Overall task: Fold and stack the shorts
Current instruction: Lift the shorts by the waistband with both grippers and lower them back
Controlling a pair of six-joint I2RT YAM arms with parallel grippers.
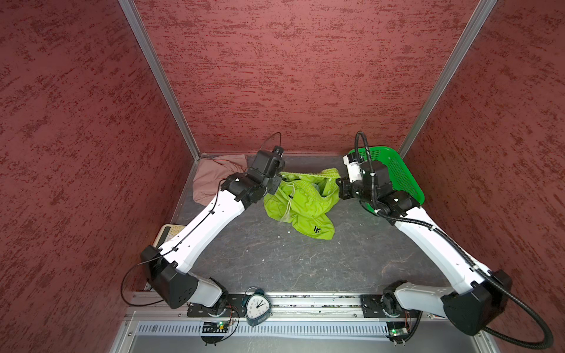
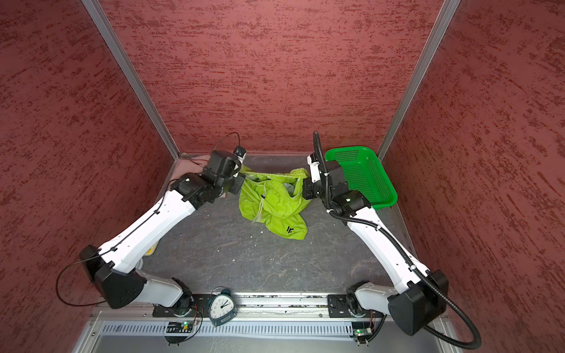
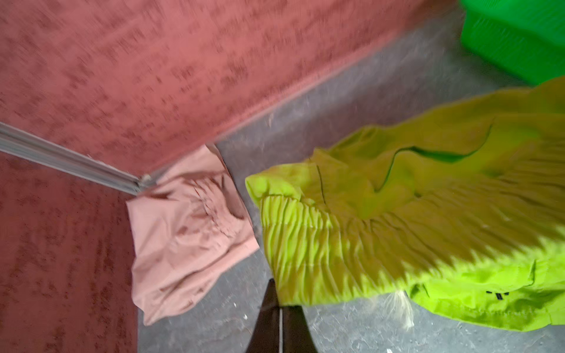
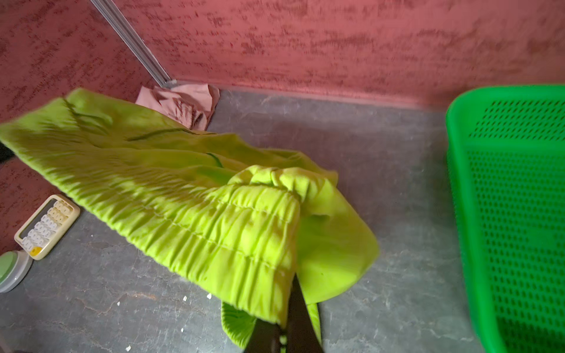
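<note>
Both top views: small black logo (image 1: 317, 230) on lime green shorts (image 1: 305, 203)

Lime shorts (image 1: 301, 201): thin cloth, slight sheen, waistband densely gathered into ribbed pleats. Pink shorts (image 1: 211, 178): matt cloth, soft creases. Basket (image 1: 400, 174): bright green plastic, glossy, perforated w/ small holes. Tabletop (image 1: 275, 259): dark grey, matt, stone-like veining. Walls (image 1: 275, 76): red, rough, stucco-like. Corner posts (image 1: 160, 79): brushed metal. Arm shells (image 1: 201, 232): smooth white plastic; joints black, matt.
</note>
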